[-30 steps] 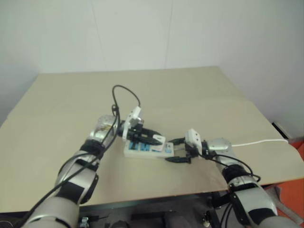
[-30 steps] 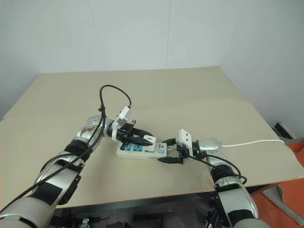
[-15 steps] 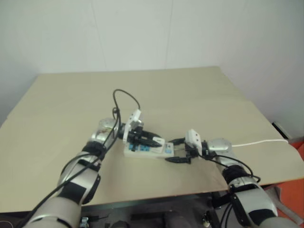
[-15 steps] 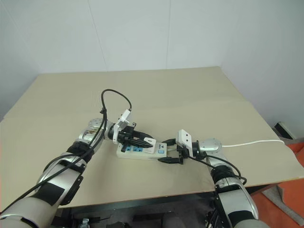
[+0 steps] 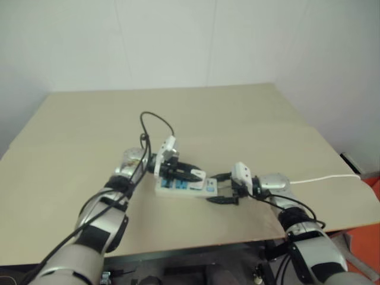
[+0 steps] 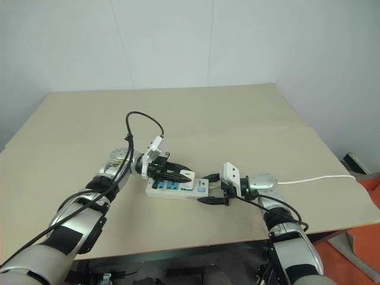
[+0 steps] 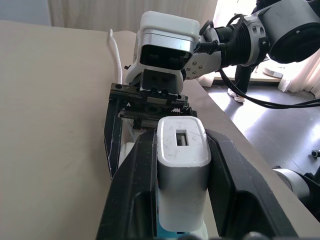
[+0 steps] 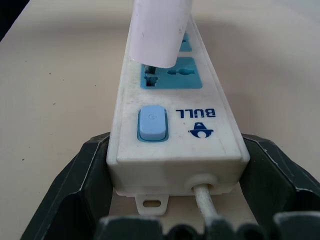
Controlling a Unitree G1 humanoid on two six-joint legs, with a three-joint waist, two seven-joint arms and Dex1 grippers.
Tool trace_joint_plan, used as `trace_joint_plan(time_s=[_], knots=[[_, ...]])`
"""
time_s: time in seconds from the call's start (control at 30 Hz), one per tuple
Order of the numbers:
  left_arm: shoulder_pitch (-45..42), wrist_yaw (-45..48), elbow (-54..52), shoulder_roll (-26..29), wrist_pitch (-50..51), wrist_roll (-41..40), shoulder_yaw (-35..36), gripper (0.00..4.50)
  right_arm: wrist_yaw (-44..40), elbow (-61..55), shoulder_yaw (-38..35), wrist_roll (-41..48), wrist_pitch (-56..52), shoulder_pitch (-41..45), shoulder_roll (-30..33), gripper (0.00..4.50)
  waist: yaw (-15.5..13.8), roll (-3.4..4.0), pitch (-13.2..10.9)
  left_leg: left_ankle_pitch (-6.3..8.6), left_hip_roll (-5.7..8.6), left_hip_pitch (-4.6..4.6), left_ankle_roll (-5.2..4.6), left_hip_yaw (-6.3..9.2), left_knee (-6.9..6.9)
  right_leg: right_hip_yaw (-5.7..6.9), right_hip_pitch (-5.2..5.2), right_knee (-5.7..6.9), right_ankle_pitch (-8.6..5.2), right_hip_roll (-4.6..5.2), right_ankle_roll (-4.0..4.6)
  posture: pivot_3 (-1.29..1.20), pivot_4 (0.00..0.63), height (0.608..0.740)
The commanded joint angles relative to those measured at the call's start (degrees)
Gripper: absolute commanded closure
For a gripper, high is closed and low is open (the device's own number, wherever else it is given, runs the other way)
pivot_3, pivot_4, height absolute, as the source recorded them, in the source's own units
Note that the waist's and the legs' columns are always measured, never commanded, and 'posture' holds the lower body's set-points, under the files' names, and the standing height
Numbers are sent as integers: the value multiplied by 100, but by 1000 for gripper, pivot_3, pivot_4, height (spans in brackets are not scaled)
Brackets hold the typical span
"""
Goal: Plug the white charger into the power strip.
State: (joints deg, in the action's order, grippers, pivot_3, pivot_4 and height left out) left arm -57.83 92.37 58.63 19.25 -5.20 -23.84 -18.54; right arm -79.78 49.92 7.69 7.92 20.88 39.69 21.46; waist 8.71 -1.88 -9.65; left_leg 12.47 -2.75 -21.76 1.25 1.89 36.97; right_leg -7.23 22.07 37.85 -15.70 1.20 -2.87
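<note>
Little has changed over the last second: left hand [image 6: 178, 176] has crept slightly back along the power strip [image 6: 177, 189], away from the switch end, and the cable loop above it has shifted a touch; right hand [image 6: 212, 189] unchanged.

Left hand closed on the white charger [image 7: 181, 172], one black finger on each side of its body. Charger hangs over the power strip, its lower end just above the blue socket face nearest the switch, leaning a little; not seated. Whether the prongs have met the slots cannot be told.

Right hand spread wide around the cord end of the power strip, fingers [image 8: 85, 170] flanking both long sides; looks like a brace, actual contact not clear. Thin white cord [image 6: 314, 177] trails from that end past the right arm toward the table [image 6: 249, 113] edge.

Step in hand, by my reading: line-up and insertion.
- Stand the charger square to the socket face before pressing; the lean would likely jam the prongs.
- Push straight down, no twisting.
- Keep the right hand bracing so the power strip neither slides nor tips.
- Hold the grip until the charger body sits flush.

Count: one charger, one power strip, one blue switch [image 8: 151, 123], two robot hands. Blue socket faces partly hidden by the left hand; two visible from the right wrist.
</note>
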Motion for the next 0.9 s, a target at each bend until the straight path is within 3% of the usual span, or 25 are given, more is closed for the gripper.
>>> trace_joint_plan(time_s=[0.03,0.6,0.9], knots=[[-97,13,138,-45,-108,88,-29,3490,-42,156,326,-359,-123,-224,-61,1097,3,0,0,0,0,0,0,0,0,0,0,0,0,0,0,0,150,740],[271,13,144,100,-221,-184,-19,3490,-23,140,342,-370,-70,-237,-76,1097,10,0,0,0,0,0,0,1,-5,-1,1,-3,-1,-1,-1,0,150,740],[463,13,444,35,-729,174,-4,3490,-72,138,366,-380,13,-236,-24,1097,12,0,1,0,-1,3,0,1,-7,-2,0,-4,-1,-2,0,0,150,740]])
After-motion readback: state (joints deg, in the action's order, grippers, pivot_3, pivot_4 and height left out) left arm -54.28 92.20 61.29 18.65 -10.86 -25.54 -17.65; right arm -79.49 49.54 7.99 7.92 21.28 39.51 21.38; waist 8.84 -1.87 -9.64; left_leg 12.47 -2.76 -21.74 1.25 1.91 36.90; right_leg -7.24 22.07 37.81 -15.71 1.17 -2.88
